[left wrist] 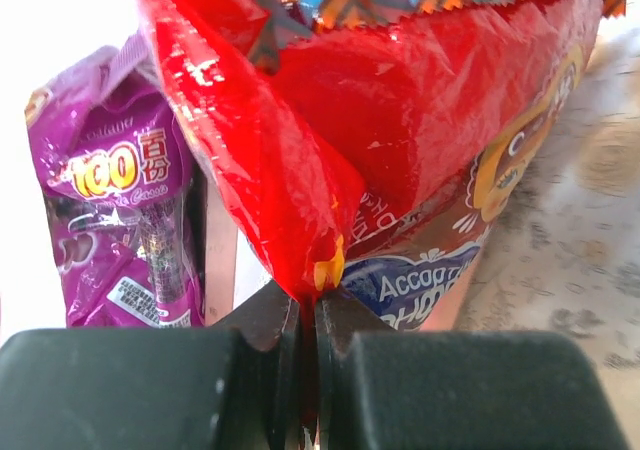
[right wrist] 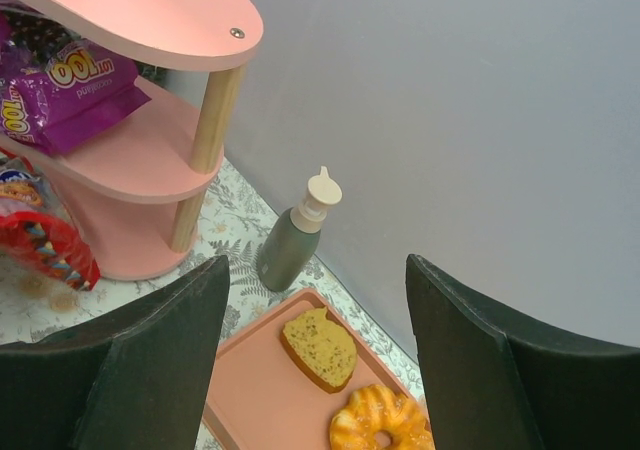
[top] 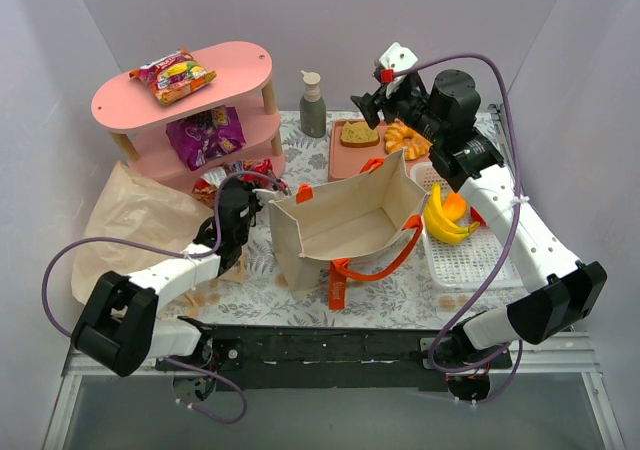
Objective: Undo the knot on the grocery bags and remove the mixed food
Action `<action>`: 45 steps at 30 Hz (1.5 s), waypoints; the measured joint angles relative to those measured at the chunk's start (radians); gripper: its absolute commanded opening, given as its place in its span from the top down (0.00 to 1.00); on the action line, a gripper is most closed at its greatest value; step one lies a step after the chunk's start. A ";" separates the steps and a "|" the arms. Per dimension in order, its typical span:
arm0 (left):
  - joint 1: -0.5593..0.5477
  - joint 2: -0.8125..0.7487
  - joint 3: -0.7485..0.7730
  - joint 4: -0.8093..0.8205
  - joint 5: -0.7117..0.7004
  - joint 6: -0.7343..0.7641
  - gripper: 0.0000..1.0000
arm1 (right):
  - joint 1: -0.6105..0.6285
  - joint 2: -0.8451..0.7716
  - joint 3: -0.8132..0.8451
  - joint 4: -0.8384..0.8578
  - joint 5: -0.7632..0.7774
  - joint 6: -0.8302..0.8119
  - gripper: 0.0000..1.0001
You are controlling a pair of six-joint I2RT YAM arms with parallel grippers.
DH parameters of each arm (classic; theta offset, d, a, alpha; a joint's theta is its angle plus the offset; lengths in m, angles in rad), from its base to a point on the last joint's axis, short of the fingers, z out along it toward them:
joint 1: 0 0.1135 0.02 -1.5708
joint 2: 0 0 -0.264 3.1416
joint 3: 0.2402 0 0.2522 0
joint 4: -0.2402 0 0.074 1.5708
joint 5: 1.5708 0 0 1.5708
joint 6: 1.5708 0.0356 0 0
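Left gripper (left wrist: 308,330) clamped on red snack packet (left wrist: 400,120) at 10 o'clock of open, seemingly empty canvas tote (top: 340,220), right gripper (right wrist: 318,270) jaws apart above tray (right wrist: 250,390) with bread (right wrist: 318,348) and pastry (right wrist: 385,420) at 1 o'clock, tan plastic bag (top: 130,220) flat at 9 o'clock: mostly done, likely only this packet left to set down.

top camera looks down from behind the arms. left wrist sits tight against a red packet (left wrist: 400,150); right wrist shares the pink shelf (right wrist: 120,0) with top.
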 measured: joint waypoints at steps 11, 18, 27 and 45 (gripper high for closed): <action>0.144 0.118 -0.014 0.126 -0.011 -0.042 1.00 | 0.000 0.024 0.039 -0.068 -0.008 -0.012 0.23; 0.093 0.106 -0.124 0.151 -0.003 -0.090 1.00 | 0.000 0.070 0.061 -0.071 -0.020 -0.009 0.23; 0.053 0.146 -0.193 0.203 -0.002 -0.144 1.00 | 0.001 0.087 0.061 -0.072 -0.024 -0.006 0.23; 0.070 0.494 -0.140 0.552 -0.033 -0.025 1.00 | 0.006 0.119 0.053 -0.089 -0.042 -0.004 0.23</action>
